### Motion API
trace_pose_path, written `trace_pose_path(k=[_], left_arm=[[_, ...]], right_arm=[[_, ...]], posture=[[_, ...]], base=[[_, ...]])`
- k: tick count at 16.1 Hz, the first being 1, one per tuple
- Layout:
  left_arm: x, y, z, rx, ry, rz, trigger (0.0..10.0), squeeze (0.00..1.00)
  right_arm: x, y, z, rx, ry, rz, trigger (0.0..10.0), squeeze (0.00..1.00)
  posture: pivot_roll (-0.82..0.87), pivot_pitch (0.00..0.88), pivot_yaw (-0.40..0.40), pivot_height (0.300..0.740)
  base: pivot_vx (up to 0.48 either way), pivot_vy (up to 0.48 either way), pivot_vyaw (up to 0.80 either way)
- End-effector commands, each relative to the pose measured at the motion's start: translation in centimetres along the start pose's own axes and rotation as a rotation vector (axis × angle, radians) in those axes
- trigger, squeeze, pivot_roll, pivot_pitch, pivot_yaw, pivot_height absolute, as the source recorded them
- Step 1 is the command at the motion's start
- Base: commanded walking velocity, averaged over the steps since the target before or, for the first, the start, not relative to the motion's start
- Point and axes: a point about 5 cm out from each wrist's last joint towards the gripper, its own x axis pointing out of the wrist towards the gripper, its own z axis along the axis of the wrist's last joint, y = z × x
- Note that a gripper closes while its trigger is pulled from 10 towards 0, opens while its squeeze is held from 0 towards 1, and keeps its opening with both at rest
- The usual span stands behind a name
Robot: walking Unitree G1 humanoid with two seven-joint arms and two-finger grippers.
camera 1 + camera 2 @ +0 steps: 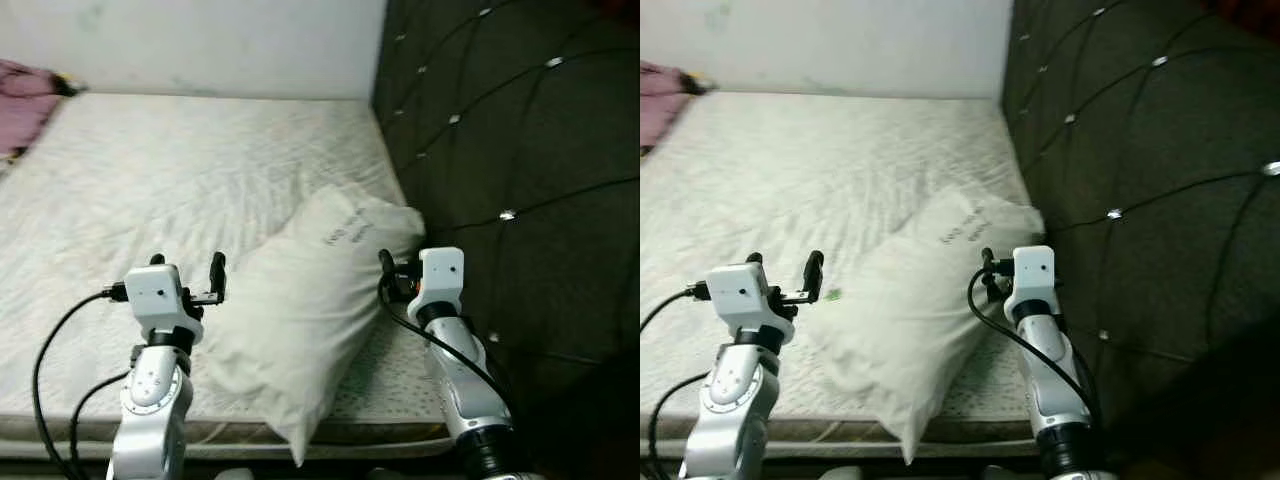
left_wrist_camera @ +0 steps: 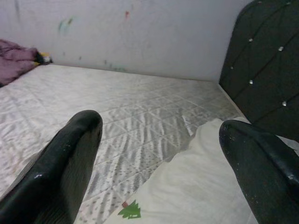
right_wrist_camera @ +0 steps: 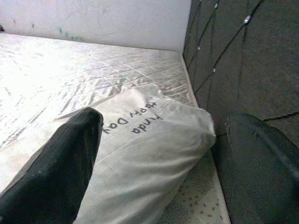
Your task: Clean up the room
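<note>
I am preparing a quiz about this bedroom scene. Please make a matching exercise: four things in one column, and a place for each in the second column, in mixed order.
Things:
1. pillow
2. purple cloth
3. headboard
4. left gripper

Places:
A. far left corner of the mattress
B. along the right side of the mattress
C. just left of the pillow
D. near corner of the mattress, beside the headboard

Pairs: 1-D, 2-A, 3-B, 4-C
</note>
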Motion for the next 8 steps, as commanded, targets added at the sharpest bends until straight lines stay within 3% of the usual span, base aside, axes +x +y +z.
trace_pose_path(k=[1, 4, 8], left_arm=[[0.03, -0.25, 0.13, 0.002, 0.000, 0.005, 10.0, 0.00], [-0.18, -0.30, 0.17, 0.000, 0.000, 0.012, 10.0, 0.00], [-0.69, -0.78, 1.03, -0.019, -0.016, 0.024, 10.0, 0.00]], right_arm=[[0.03, -0.74, 0.07, 0.001, 0.003, -0.022, 10.0, 0.00], [0.03, -0.71, -0.04, 0.010, 0.011, -0.019, 10.0, 0.00], [-0.20, -0.34, 0.49, 0.019, -0.002, 0.004, 10.0, 0.00]], posture=[[0.06, 0.000, -0.001, 0.740], [0.07, 0.000, -0.002, 0.740], [0.07, 0.033, -0.010, 0.740]], base=[[0.000, 0.000, -0.41], [0.000, 0.000, -0.67], [0.000, 0.000, 0.00]])
